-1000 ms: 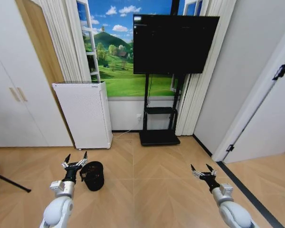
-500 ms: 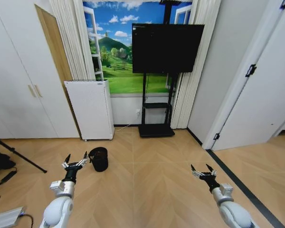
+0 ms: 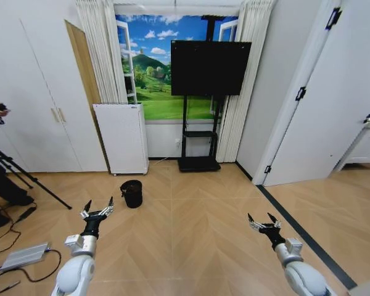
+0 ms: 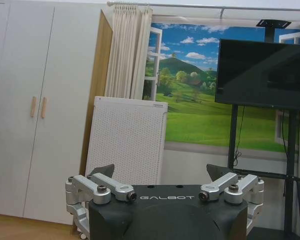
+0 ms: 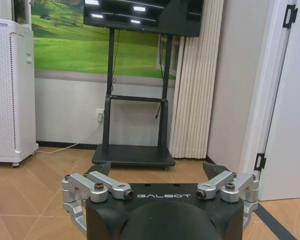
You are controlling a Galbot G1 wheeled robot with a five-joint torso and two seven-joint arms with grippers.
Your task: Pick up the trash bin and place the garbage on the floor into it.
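Well, we judge the trash bin [image 3: 131,193] light, stiff; grip its rim with our spread, empty left gripper [image 3: 97,209].

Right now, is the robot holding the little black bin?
No, the trash bin stands alone on the floor, apart from the open left gripper and open right gripper.

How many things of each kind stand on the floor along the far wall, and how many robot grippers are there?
Trash bin: 1
White perforated appliance: 1
TV on a stand: 1
Grippers: 2, left gripper and right gripper, both with open fingers
Total: 5
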